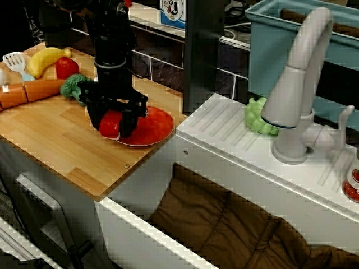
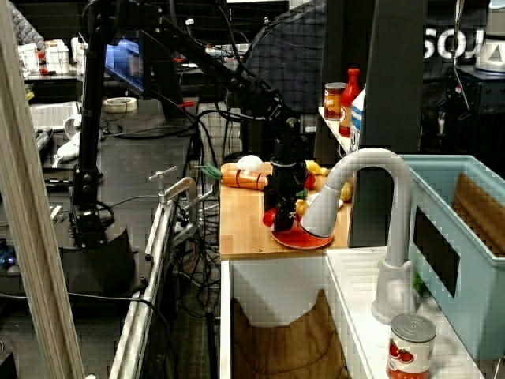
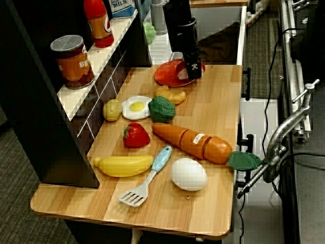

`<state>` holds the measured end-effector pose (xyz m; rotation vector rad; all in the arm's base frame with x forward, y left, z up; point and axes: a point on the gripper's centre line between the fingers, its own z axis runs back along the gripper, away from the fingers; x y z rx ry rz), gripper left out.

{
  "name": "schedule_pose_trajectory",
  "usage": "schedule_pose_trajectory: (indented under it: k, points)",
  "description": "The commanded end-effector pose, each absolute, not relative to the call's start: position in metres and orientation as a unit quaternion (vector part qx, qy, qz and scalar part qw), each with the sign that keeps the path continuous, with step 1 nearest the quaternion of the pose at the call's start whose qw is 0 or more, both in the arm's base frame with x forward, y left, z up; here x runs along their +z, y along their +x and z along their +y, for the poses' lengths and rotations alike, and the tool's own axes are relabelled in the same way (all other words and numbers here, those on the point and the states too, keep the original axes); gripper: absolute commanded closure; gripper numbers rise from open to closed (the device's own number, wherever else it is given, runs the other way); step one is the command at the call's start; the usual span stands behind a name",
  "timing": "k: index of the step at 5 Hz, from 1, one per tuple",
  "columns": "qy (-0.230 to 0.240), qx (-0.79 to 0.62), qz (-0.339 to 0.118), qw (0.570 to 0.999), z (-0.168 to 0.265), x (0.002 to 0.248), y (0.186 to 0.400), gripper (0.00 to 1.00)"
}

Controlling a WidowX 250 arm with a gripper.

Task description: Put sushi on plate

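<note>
In the view over the sink, the sushi point(image 1: 110, 124) shows a glossy red top over a white base. It sits between the black fingers of my gripper point(image 1: 115, 126), which is shut on it. The sushi is at the left rim of the red-orange plate point(image 1: 154, 126), low over it; I cannot tell whether it touches. In the view along the counter, the gripper point(image 3: 192, 70) stands over the right side of the plate point(image 3: 165, 75). From the distant side view, the gripper point(image 2: 282, 215) is at the plate's point(image 2: 309, 240) left edge.
Just behind the gripper are a broccoli point(image 1: 74, 86) and a carrot point(image 1: 32, 91). A croissant point(image 3: 171, 94), fried egg point(image 3: 136, 107), strawberry point(image 3: 136, 135), banana point(image 3: 123, 164), spatula point(image 3: 147, 179) and white egg point(image 3: 188, 174) lie further along the board. The sink point(image 1: 185, 140) and faucet point(image 1: 297, 84) border the plate's side.
</note>
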<state>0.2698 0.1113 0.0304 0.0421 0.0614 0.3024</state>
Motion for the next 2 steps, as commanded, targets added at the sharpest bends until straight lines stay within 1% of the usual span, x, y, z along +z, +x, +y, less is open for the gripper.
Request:
schedule_pose_trajectory:
  k: [1, 2]
  points:
    - [0.041, 0.15, 0.006, 0.988, 0.12, 0.0267, 0.2709, 1.0]
    - [0.04, 0.151, 0.006, 0.988, 0.1191, 0.028, 0.2698, 1.0]
